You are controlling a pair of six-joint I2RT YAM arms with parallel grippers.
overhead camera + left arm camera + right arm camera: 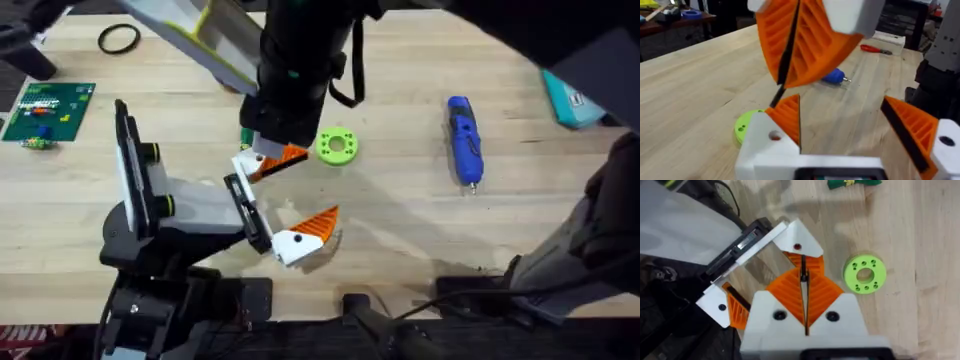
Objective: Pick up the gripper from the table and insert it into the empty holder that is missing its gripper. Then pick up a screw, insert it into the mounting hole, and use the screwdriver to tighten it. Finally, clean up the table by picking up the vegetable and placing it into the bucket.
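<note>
Since the gripper looks light, stiff and ribbed, we pinch the orange wedge, leaving base w/ hole free. Right gripper clamps it at the holder; left gripper jaws wide.

Overhead camera looks down on the desk. Both wrist cameras sit close, sharing the green ring.

Green ring crowds the holder; right table open.
</note>
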